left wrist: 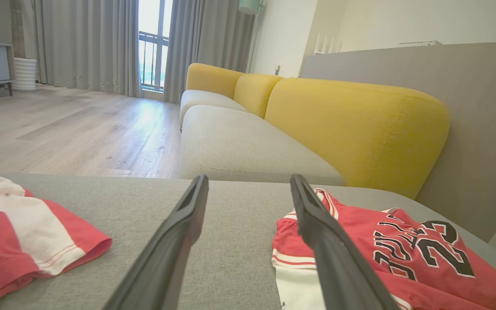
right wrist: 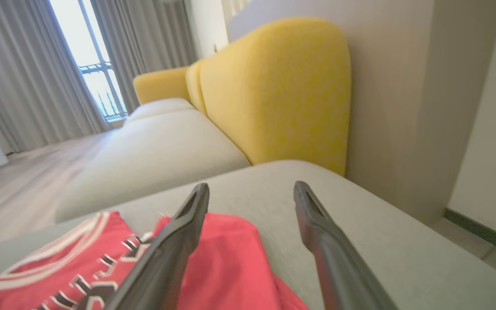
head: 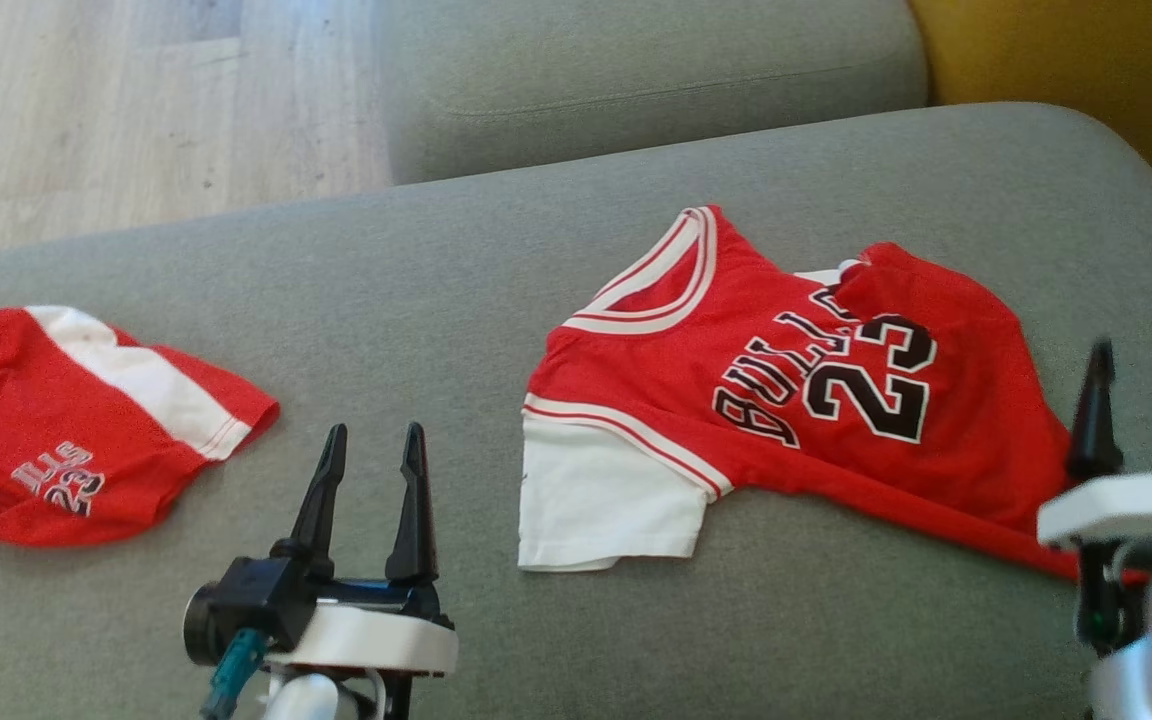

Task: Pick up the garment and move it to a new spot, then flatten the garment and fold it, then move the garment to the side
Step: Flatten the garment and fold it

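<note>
Surface: grey sofa cushion (head: 416, 260), broad and soft, serving as the work bed.
Right gripper (head: 1141, 355): fingers spread, nothing between them, poised over the right edge of the jersey (head: 796, 400).
Left gripper (head: 375, 432): fingers spread and empty, low over bare cushion, left of the white sleeve (head: 606, 510).
Jersey position: right of centre, mostly flat, one upper corner turned over the lettering.
Likely reason: garment looks set down at its new spot; arms flank it, probably to take opposite edges and flatten it.
Nearby: red shorts (head: 66, 430) bunched far left, well apart; yellow backrest (head: 1066, 50) behind.
Obstruction: nothing blocks either gripper; the turned-over corner needs undoing.
</note>
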Controlling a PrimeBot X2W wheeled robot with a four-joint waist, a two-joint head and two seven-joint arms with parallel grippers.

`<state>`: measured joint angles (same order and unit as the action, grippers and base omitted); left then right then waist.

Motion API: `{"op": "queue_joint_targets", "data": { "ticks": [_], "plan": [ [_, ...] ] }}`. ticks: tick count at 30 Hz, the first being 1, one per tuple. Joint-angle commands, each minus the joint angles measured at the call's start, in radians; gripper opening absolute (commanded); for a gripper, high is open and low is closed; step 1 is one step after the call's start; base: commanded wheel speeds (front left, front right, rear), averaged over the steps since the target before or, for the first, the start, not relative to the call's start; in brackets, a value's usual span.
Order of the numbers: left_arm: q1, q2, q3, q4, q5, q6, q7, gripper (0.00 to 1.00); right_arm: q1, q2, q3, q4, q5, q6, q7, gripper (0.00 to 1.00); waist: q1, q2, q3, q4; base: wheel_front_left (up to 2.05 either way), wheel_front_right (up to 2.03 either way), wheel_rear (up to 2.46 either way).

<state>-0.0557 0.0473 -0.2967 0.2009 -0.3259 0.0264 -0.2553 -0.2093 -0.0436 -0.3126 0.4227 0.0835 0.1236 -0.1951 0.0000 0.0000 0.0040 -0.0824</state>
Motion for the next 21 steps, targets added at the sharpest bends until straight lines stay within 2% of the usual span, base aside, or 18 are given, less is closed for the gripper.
{"op": "queue_joint_targets", "data": {
  "ticks": [1,5,8,15,21],
  "plan": [
    [-0.038,0.003,0.026,-0.035,0.004,0.0,-0.006,1.0,-0.012,-0.007,0.05,-0.068,0.012,0.007,-0.012,1.0,0.0,0.0,0.002,0.01,0.0,0.0,0.0],
    [-0.04,0.003,0.024,-0.04,0.01,-0.003,-0.006,1.0,0.022,-0.007,0.152,-0.205,0.043,0.007,-0.003,1.0,0.0,0.0,0.009,0.038,0.0,0.0,0.0],
    [-0.042,0.003,0.022,-0.045,0.014,-0.005,-0.006,1.0,0.056,-0.007,0.202,-0.241,0.039,0.007,0.024,1.0,0.0,0.0,0.018,0.062,0.0,0.0,0.0],
    [-0.051,0.003,0.012,-0.049,0.019,-0.008,-0.006,1.0,0.059,-0.007,0.232,-0.254,0.036,0.007,0.046,1.0,0.0,0.0,0.063,0.122,0.0,0.0,0.0],
    [-0.089,0.003,-0.012,-0.049,0.018,-0.015,-0.006,1.0,-0.089,-0.007,0.199,-0.198,-0.01,0.007,0.141,1.0,0.0,0.0,0.144,0.182,0.0,0.0,0.0]
  ]
}}
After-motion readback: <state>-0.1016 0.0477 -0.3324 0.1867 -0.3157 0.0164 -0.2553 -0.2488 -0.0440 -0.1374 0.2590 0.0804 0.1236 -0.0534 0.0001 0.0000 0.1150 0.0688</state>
